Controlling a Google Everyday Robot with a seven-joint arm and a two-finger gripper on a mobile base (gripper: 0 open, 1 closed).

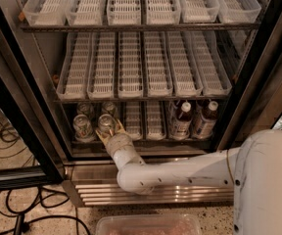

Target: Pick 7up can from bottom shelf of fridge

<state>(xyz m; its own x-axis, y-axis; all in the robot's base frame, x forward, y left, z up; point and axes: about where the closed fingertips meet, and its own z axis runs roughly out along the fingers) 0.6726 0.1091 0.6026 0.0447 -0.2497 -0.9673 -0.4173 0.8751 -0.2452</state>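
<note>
The fridge (258, 77) stands open. On the bottom shelf (146, 140), in the two left lanes, stand several small silver-topped cans. The front can of the second lane (105, 122) is the one at my gripper; I cannot read its label. Another front can (82, 126) stands just left of it, with two more cans (86, 108) behind. My gripper (109, 129) reaches into the bottom shelf from below and sits right against the near side of the second-lane can. Its pale wrist and white arm (180, 173) run in front of the steel base grille (155, 192).
Two dark bottles with white caps (181, 119) (206, 117) stand at the right of the bottom shelf. White slotted trays (131, 67) fill the upper shelves. The black door (13, 126) hangs open at left. Cables (13, 209) lie on the floor. A clear bin (148, 225) sits below.
</note>
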